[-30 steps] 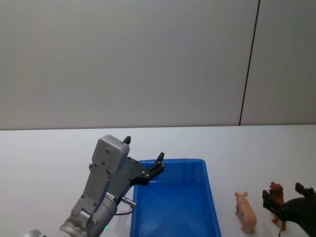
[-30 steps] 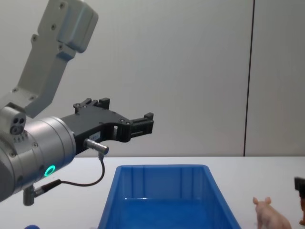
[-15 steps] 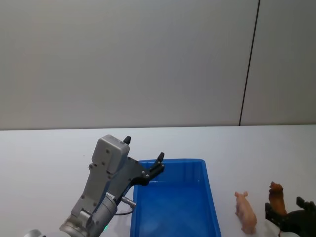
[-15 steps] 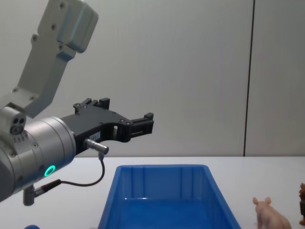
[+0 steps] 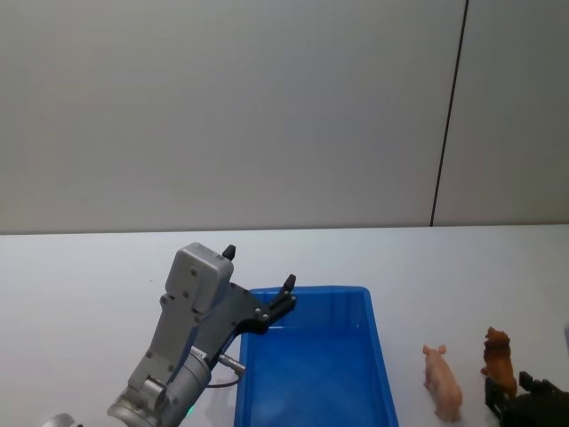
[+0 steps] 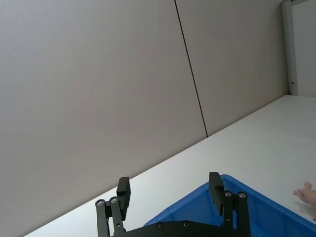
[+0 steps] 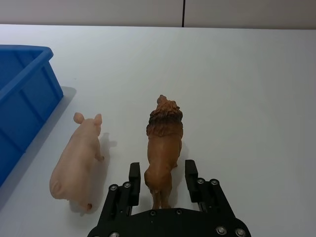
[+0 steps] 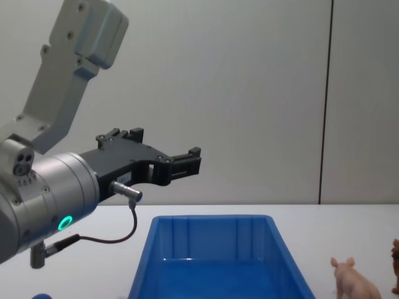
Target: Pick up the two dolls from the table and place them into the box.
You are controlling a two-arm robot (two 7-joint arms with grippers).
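Note:
Two dolls stand on the white table [image 5: 89, 267], right of the blue box [image 5: 380, 356]: a pale pink pig [image 5: 442, 382] and a brown lion [image 5: 500, 360]. In the right wrist view my right gripper [image 7: 163, 170] is open, a finger on each side of the lion's [image 7: 164, 133] hindquarters with small gaps, and the pig [image 7: 79, 158] stands beside it. That gripper [image 5: 508, 390] also shows low at the right of the head view. My left gripper [image 5: 259, 267] hangs open and empty above the box's far left corner.
The box [image 8: 212, 224] is empty inside. A small blue round object [image 8: 40, 296] peeks in at the chest view's lower left. Bare tabletop lies behind and to the right of the dolls. A grey wall stands behind the table.
My right gripper has dropped lower in the head view and slipped out of the chest view, with its fingers still either side of the lion. Dolls and left arm have not moved.

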